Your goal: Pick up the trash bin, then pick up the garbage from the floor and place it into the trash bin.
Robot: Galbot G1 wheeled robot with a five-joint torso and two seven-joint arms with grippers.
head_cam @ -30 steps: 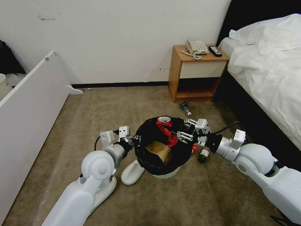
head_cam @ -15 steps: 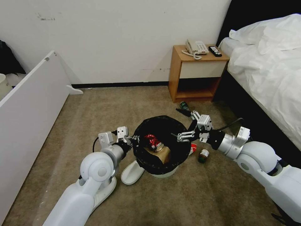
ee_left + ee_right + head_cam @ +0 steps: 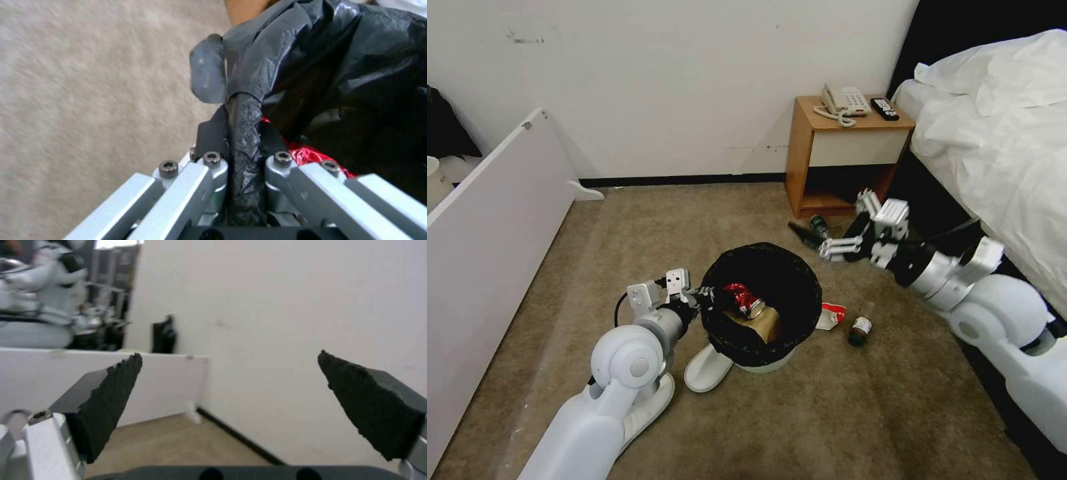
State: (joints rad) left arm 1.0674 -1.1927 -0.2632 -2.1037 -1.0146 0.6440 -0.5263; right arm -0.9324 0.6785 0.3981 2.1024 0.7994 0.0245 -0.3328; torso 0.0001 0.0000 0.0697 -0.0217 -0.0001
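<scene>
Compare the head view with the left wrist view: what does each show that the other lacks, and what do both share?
Head view alone: the open right end effector above the carpet near the nightstand, two bottles, a wrapper and a slipper on the floor.

Left wrist view alone: the left end effector's fingers closed on the bag-wrapped rim, seen up close.

Both: the trash bin held at its rim by the left end effector, with the red can inside.
</scene>
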